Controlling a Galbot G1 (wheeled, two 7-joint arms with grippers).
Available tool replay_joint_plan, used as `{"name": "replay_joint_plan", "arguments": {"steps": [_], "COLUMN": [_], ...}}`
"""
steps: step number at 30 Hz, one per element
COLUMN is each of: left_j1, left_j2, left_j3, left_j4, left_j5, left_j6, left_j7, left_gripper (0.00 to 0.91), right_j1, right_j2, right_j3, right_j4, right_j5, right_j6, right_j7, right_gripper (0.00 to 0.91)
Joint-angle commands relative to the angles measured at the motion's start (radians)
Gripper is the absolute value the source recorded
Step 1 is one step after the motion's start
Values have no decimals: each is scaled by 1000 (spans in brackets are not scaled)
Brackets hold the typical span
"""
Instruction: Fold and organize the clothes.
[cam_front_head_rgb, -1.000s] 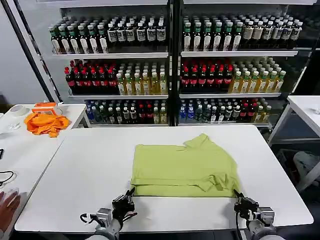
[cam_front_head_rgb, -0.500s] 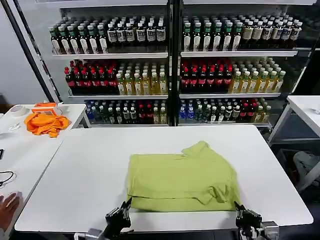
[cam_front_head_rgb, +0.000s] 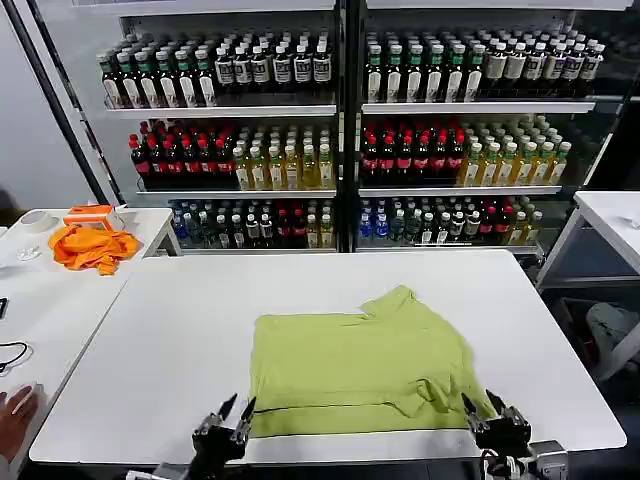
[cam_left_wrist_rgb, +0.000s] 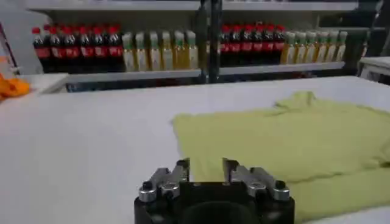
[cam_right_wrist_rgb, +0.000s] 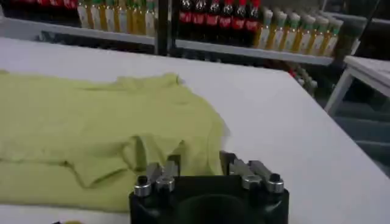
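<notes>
Near the table's (cam_front_head_rgb: 130, 380) front edge lies the shirt (cam_front_head_rgb: 360, 362), long axis running left-right. Left end effector (cam_front_head_rgb: 232, 411) and right end effector (cam_front_head_rgb: 482, 405), both spread and empty, flank its near corners, equally close.

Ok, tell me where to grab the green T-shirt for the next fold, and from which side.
Probably the two near corners of the T-shirt, coming in low from the table's front edge. The shirt lies flat, folded, its straight near edge facing the robot; the left gripper and right gripper sit open just off those corners.
</notes>
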Motion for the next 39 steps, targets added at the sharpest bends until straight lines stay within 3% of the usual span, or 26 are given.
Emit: {"name": "replay_joint_plan", "arguments": {"steps": [1,8,15,27,38,39], "left_j1": [-333,-602,-774,-895,-875,-871], "left_j2": [77,85,43,-8,-13,-14], "left_j3": [20,147,253,320,314,314], "left_j4": [193,399,553,720,712,712], "left_j5": [-205,-308,-282,-336,-395,-393], "left_j6": [18,55,112,150,159,155], "left_j7": [-27,-46,-63,-86,-61,-59], "left_gripper": [907,907,907,907,907,544], "right_j1": [354,743,932,1084,1128,1126], "right_j2": [-62,-26,27,130,186,188], "right_j3": [-113,-363,-474,-556,-589,-591], "right_j4": [-171,-484,-707,-941,-1040,-1041], "right_j5": [110,182,214,219,215,216], "right_j6": [-20,-54,-70,-81,-88,-86], "right_j7": [27,54,49,32,21,18], "right_gripper": [907,907,907,907,907,474]}}
